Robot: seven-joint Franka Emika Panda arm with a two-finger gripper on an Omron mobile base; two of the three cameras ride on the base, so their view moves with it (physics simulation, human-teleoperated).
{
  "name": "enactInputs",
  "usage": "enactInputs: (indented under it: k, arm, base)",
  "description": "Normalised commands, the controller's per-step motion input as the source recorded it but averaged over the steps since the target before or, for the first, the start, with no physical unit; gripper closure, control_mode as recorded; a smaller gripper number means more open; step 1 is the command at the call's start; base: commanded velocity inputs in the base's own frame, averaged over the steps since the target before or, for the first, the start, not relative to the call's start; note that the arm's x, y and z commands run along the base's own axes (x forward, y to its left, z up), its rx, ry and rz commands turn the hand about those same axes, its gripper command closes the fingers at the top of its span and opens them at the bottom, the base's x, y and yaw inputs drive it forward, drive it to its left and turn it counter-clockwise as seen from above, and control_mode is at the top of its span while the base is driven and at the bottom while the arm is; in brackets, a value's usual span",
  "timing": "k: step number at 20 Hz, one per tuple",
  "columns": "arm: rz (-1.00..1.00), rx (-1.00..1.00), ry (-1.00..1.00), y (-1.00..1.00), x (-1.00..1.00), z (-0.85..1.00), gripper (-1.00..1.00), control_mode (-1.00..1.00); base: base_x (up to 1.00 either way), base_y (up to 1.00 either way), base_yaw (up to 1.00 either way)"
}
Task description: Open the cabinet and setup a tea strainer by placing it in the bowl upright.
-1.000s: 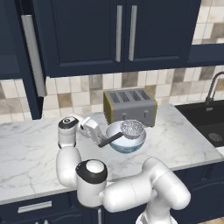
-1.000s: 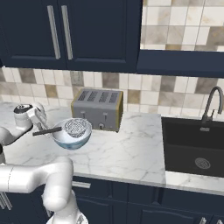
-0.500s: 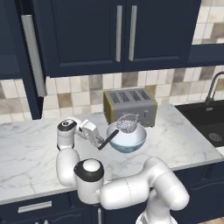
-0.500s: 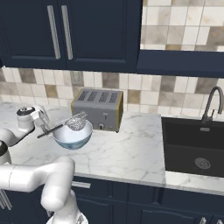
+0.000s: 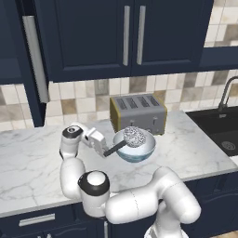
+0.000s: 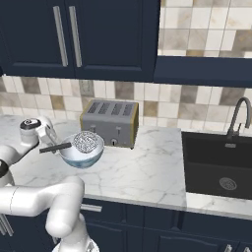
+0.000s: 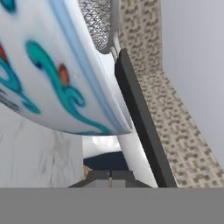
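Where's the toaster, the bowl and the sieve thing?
toaster (image 5: 138,113), left base view, on its front side.
bowl (image 5: 139,151), left base view, on its outer wall.
tea strainer (image 6: 86,141), right base view, on its mesh basket.

Marble counter (image 5: 28,167): toaster (image 5: 137,113), seemingly bowl (image 5: 135,149).

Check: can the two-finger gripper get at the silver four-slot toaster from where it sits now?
Probably not directly. The gripper sits at the thin dark handle of the silver mesh tea strainer, not gripping it, and the glossy pale bowl with the strainer stands between it and the toaster. It would need to go over or around.
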Motion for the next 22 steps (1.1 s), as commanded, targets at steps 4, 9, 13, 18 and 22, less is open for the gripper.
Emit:
enactInputs:
  k: [4, 9, 13, 18, 22]
  arm:
    - [0.00, 0.06, -0.12, 0.00, 0.00, 0.00, 1.00, -1.00]
    - [0.00, 0.00, -0.05, 0.00, 0.00, 0.00, 1.00, -1.00]
    - [0.00, 0.00, -0.02, 0.00, 0.00, 0.00, -1.00, -1.00]
    - [0.00, 0.00, 0.00, 0.00, 0.03, 0.00, -1.00, -1.00]
    - [0.00, 0.00, 0.00, 0.00, 0.08, 0.00, -1.00, -1.00]
  base:
    - [0.00, 0.00, 0.00]
    - [0.00, 0.00, 0.00]
    - [0.00, 0.00, 0.00]
    - [0.00, 0.00, 0.00]
    - [0.00, 0.00, 0.00]
